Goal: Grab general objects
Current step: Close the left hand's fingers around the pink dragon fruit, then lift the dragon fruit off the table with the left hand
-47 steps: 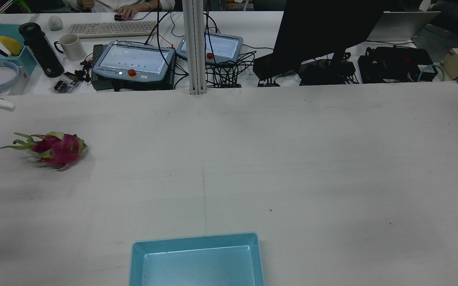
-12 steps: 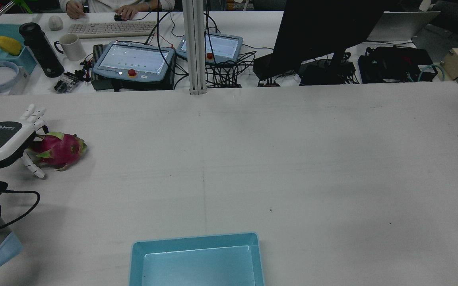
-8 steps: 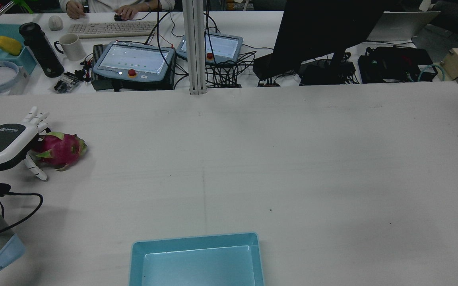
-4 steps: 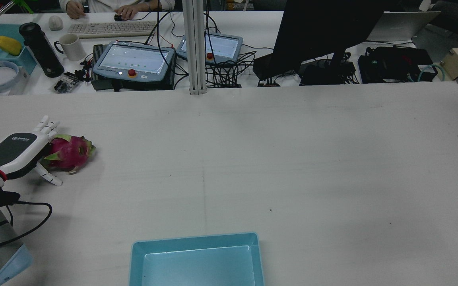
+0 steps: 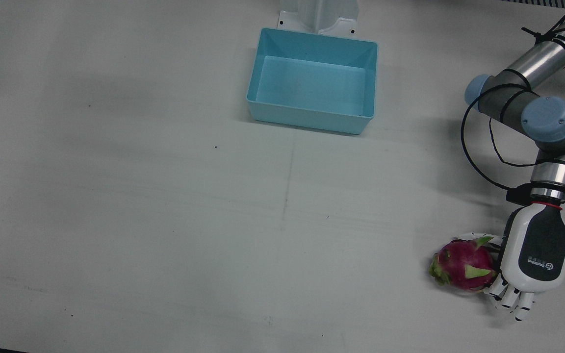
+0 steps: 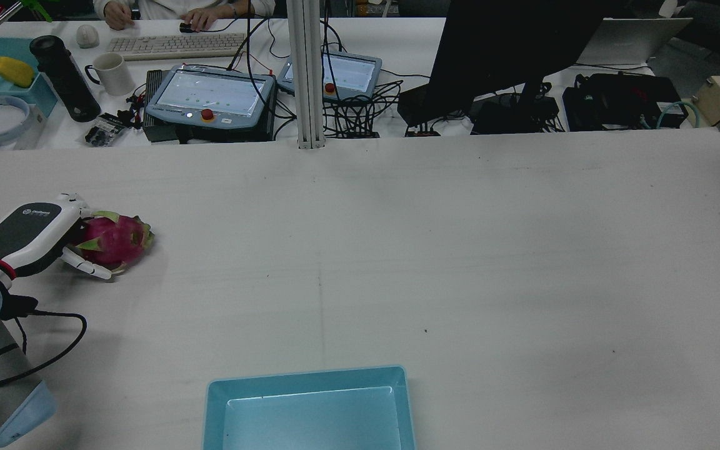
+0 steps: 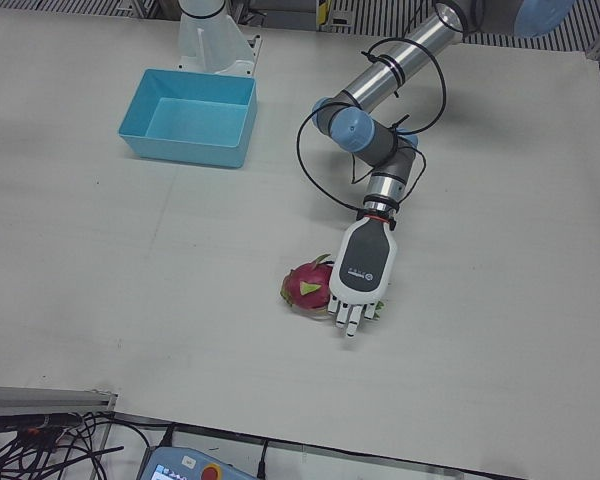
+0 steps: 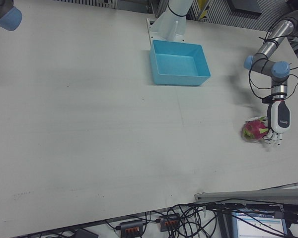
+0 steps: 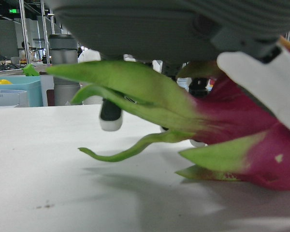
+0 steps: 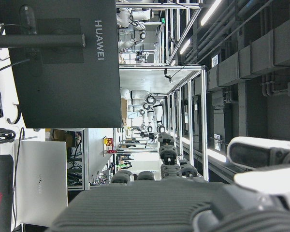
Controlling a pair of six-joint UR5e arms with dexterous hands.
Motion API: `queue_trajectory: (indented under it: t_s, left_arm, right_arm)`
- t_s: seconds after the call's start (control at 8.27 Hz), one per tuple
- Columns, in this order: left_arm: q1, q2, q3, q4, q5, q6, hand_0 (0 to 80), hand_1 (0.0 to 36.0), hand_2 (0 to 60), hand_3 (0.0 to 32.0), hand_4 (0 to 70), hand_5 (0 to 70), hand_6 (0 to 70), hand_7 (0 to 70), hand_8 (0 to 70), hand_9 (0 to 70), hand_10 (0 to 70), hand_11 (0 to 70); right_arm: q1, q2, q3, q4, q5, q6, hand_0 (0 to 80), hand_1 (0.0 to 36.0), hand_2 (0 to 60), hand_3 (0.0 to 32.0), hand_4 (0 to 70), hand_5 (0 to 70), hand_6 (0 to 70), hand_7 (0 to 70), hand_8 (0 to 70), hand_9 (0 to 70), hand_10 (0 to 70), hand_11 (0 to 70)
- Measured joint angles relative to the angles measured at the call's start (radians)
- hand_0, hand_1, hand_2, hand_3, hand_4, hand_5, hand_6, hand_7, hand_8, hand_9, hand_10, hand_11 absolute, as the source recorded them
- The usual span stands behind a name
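A pink dragon fruit (image 5: 463, 264) with green leaf tips lies on the white table, also in the rear view (image 6: 115, 239), left-front view (image 7: 304, 287) and right-front view (image 8: 253, 130). My left hand (image 5: 532, 250) is low over its leafy end, back upward, fingers only partly curled past the fruit and thumb (image 6: 88, 267) against its near side. The hand also shows in the rear view (image 6: 29, 230) and left-front view (image 7: 361, 272). The left hand view shows the fruit (image 9: 241, 130) close up, resting on the table. My right hand (image 10: 159, 208) shows only in its own view, aimed off the table.
An empty light-blue bin (image 5: 312, 122) stands mid-table near the robot's side, also in the rear view (image 6: 211, 400). The left arm's cable (image 6: 54, 337) loops above the table. Desk clutter and a black monitor (image 6: 510, 44) lie beyond the far edge.
My left hand came in from the left and lowered over the fruit's leafy end. The fruit shifted slightly right. The fingers have curled down and the thumb moved in against the fruit.
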Motion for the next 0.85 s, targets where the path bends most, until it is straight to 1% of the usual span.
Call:
queue_trajectory:
  t_s: [0.12,0.24,0.36,0.48,0.6,0.73,0.85]
  left_arm:
    - [-0.001,0.0,0.0,-0.002,-0.005,-0.001,18.9,10.6,60.0,0.0,26.5,70.0,50.7,70.0,54.9,70.0,70.0,70.0]
    - [-0.003,0.0,0.0,-0.005,-0.008,-0.003,18.9,8.3,60.0,0.0,26.6,70.0,51.3,70.0,55.9,70.0,70.0,70.0]
    - [-0.007,0.0,-0.001,-0.011,-0.011,-0.004,22.6,5.6,56.2,0.0,26.2,70.0,50.5,70.0,55.4,70.0,70.0,70.0]
    - [-0.014,0.002,-0.003,-0.022,-0.014,-0.016,23.1,5.3,53.8,0.0,25.6,70.0,49.1,70.0,54.5,70.0,70.0,70.0]
    - [-0.03,0.009,-0.004,-0.046,-0.016,-0.053,24.3,6.2,55.9,0.0,25.2,70.0,48.3,70.0,53.9,70.0,70.0,70.0]
    - [-0.057,0.027,-0.015,-0.081,-0.016,-0.109,25.8,6.5,56.3,0.0,25.5,70.0,48.8,70.0,54.4,70.0,70.0,70.0]
    - [-0.087,0.068,-0.054,-0.114,-0.015,-0.164,26.8,6.3,55.1,0.0,25.8,70.0,48.7,70.0,54.4,70.0,70.0,70.0]
  right_arm:
    - [0.0,0.0,0.0,0.0,0.0,0.0,0.0,0.0,0.0,0.0,0.0,0.0,0.0,0.0,0.0,0.0,0.0,0.0]
    - [0.0,0.0,0.0,0.0,0.0,0.0,0.0,0.0,0.0,0.0,0.0,0.0,0.0,0.0,0.0,0.0,0.0,0.0]
    - [0.0,0.0,0.001,0.0,0.0,0.0,0.0,0.0,0.0,0.0,0.0,0.0,0.0,0.0,0.0,0.0,0.0,0.0]
    - [0.0,0.0,0.001,0.0,0.0,0.0,0.0,0.0,0.0,0.0,0.0,0.0,0.0,0.0,0.0,0.0,0.0,0.0]
    - [0.0,0.0,0.001,0.0,0.0,0.0,0.0,0.0,0.0,0.0,0.0,0.0,0.0,0.0,0.0,0.0,0.0,0.0]
    - [0.0,0.0,0.001,0.0,0.0,0.0,0.0,0.0,0.0,0.0,0.0,0.0,0.0,0.0,0.0,0.0,0.0,0.0]
    - [0.0,0.0,0.001,0.0,0.0,0.0,0.0,0.0,0.0,0.0,0.0,0.0,0.0,0.0,0.0,0.0,0.0,0.0]
